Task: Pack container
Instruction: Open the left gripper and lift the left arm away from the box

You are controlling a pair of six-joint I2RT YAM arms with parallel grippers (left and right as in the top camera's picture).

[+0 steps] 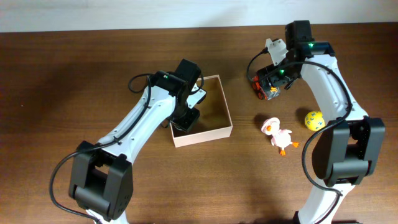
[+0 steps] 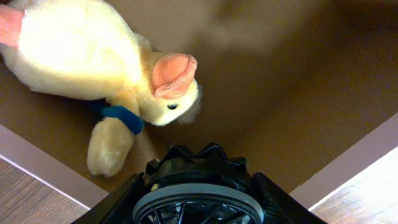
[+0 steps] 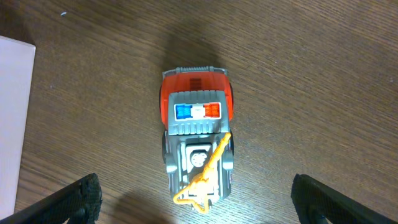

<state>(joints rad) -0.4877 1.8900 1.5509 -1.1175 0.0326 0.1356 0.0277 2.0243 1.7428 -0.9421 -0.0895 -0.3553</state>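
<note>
Since the container (image 1: 202, 137) is a shallow open box of thin cream-white card with a tan floor, it is judged to be light, fairly stiff but easily dented, and likely to slide on the wooden desk (image 1: 62, 74) if a wall is nudged. Should it need shifting, a wall would best be pinched over its rim close to a corner, where the card is stiffest. It is set near the middle of the desk, beneath the left arm's wrist.

Inside it, 1 cream-yellow plush duck (image 2: 81, 56) with a pink beak and a blue band is seen lying on the floor near 1 wall. The left gripper (image 2: 198, 180) is lowered into the box just beside the duck and appears pinched on a black toothed wheel-like toy (image 2: 196, 199), whose exact kind cannot be told.

Outside, 3 toys are seen on the desk to the container's right: a red-and-grey toy truck (image 3: 198, 118), a small pink-and-white duck (image 1: 278, 134) and a yellow ball (image 1: 314, 119). The right gripper (image 3: 193, 186) is held above the truck with its fingers spread wide on either side, touching nothing. The truck is judged hard and smooth, so a hold across its flanks is suggested, clear of the yellow cord at its grey end.
</note>
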